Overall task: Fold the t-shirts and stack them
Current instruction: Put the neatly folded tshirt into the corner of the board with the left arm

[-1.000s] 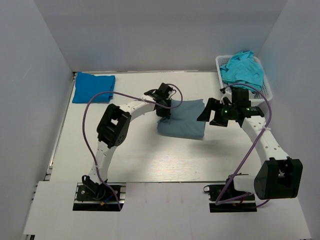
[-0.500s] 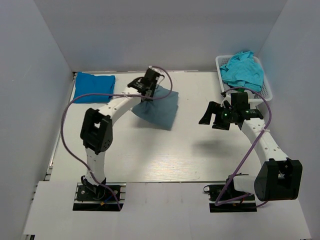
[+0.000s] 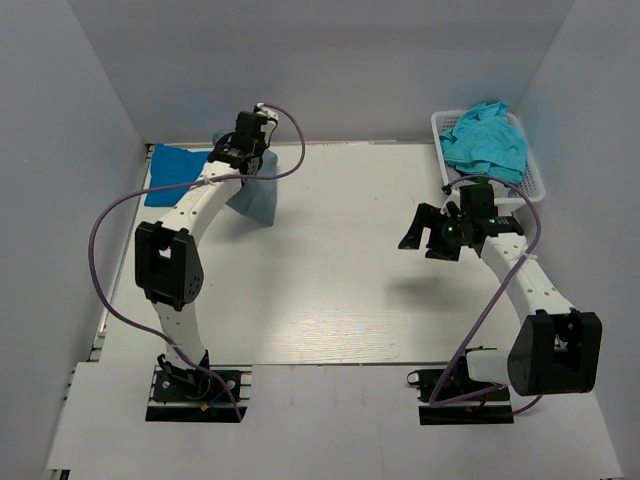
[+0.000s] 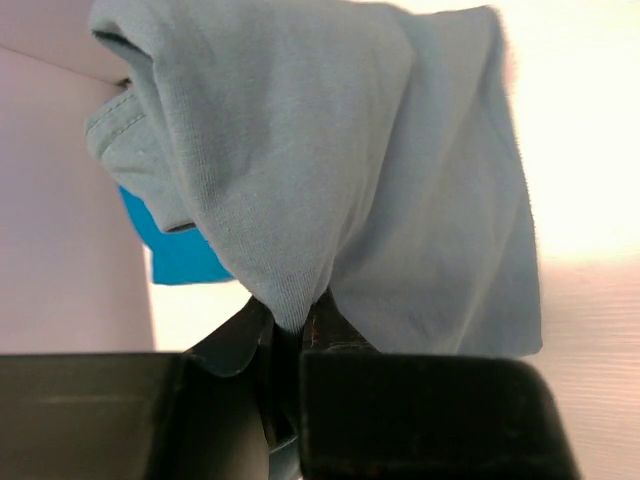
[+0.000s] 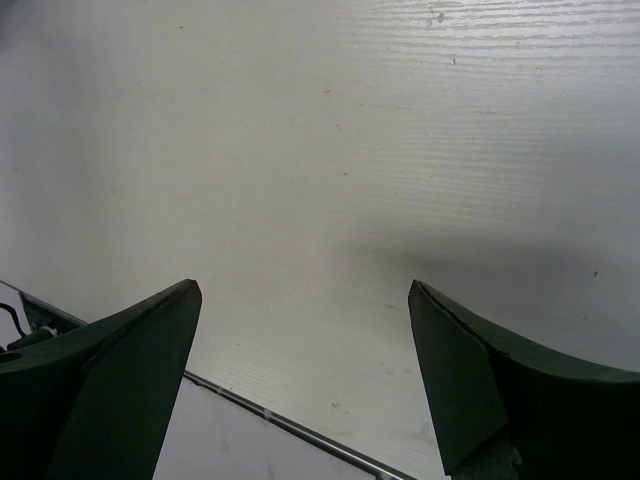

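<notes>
Hanging from the left gripper (image 3: 246,150), the grey-blue t-shirt (image 3: 256,196) is now seen at the far left of the table (image 3: 330,290), just beside the folded bright blue t-shirt (image 3: 172,176). A second earlier it was lying folded at the middle of the table, with a gripper at each side of it. Since then it has been lifted by its left edge alone and swung across towards the far left corner.

In the left wrist view the left gripper (image 4: 295,325) is shown clenched on a pinch of the grey-blue t-shirt (image 4: 380,180). The cloth droops from that pinch in loose layers. A strip of the bright blue t-shirt (image 4: 176,256) is visible behind it. Whether the lower hem is touching the table cannot be told.

The right gripper (image 3: 412,228) has been drawn back from the garment and is held released above bare table at the right. In its wrist view the right gripper (image 5: 303,290) shows its jaws spread wide with nothing between them. The turquoise t-shirts (image 3: 486,140) are heaped unfolded in the white basket (image 3: 437,126) at the far right.

The step in hand is judged to be the stacking of the grey-blue t-shirt on the bright blue one. Because the shirt is gripped at a single point, the fold is judged to have sagged. Some care is likely to be needed so that it is laid flat and square on the pile. The turquoise t-shirts are yet to be folded, so much of the task is judged to be left.
</notes>
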Tool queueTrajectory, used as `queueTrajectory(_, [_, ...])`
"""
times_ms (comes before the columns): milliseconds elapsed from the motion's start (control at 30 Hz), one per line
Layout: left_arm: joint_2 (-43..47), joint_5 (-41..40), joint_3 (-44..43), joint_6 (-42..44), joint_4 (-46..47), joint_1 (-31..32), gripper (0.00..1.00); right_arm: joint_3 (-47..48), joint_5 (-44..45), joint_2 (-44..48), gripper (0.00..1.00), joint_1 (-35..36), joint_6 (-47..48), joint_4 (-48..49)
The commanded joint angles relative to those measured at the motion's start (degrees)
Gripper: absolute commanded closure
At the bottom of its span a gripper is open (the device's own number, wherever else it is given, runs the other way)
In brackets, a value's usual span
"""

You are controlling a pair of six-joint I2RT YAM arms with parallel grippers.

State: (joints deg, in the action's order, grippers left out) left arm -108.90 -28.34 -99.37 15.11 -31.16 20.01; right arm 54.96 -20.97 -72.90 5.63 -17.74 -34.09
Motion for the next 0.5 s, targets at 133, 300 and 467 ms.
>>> queueTrajectory(133, [0.01,1.18,-9.60,7.99,4.00,-5.50,1.00,4.36,-0.83,-4.26,0.10,-0.27,-0.98,1.21])
queueTrajectory(300, [-0.61,5.12,-12.24,8.62,5.05,-9.80,1.00,5.60,-2.67,-6.72,0.10,-0.18,-1.95,1.39])
queueTrajectory(467, [-0.61,7.07,-12.78,8.00,5.31,-12.09,1.00,7.26,-3.02,-9.18,0.10,0.00,-2.39,1.66])
